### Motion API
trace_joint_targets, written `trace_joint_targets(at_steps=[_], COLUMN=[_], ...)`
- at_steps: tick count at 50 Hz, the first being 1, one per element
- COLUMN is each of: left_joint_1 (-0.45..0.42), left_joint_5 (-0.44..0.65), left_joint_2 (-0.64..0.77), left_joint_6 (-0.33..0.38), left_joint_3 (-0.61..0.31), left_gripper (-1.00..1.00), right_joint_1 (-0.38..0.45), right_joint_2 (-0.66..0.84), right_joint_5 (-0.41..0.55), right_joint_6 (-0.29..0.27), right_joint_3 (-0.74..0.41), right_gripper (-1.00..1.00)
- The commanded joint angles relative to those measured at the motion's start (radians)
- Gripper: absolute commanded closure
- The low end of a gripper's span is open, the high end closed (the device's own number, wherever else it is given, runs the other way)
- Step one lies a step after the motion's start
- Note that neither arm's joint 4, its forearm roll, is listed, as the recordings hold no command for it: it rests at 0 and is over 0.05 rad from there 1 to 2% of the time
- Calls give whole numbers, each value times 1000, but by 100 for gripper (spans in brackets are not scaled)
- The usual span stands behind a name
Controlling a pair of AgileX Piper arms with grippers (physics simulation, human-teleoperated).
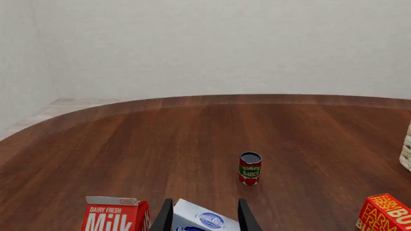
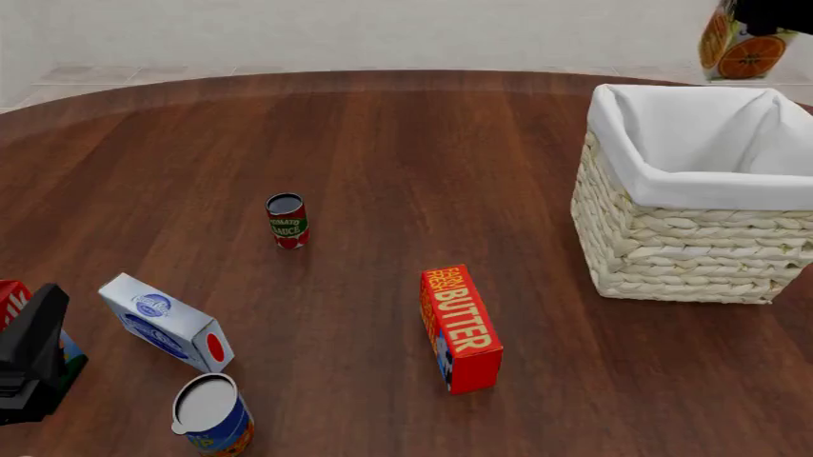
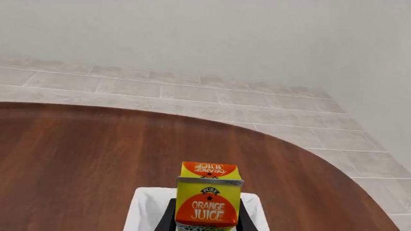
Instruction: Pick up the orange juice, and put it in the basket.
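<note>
The orange juice, a yellow and orange gable-top carton, is held between the fingers of my right gripper. In the front view the carton hangs at the top right, above and just behind the far rim of the basket, with the right gripper dark above it. The basket's white lining shows under the carton in the right wrist view. My left gripper is open and empty, low at the table's near left; its fingers frame a white-and-blue carton beyond them.
A tomato sauce can stands mid-table. A red BUTTER box lies in front of the basket. The white-and-blue carton, a blue-orange can and a red milk carton crowd the near left by the left gripper.
</note>
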Motion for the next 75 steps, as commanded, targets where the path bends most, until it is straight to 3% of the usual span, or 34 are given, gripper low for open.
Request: trace_joint_targets(at_steps=[1,75], left_joint_1=[0,0], left_joint_5=[0,0], left_joint_2=[0,0], left_joint_6=[0,0], left_joint_3=[0,0], left_gripper=[-100,-100], right_joint_1=[-68,-62], right_joint_2=[10,214], right_joint_5=[-1,-51], right_joint_6=[-2,-99], right_joint_3=[32,137], right_gripper=[100,100])
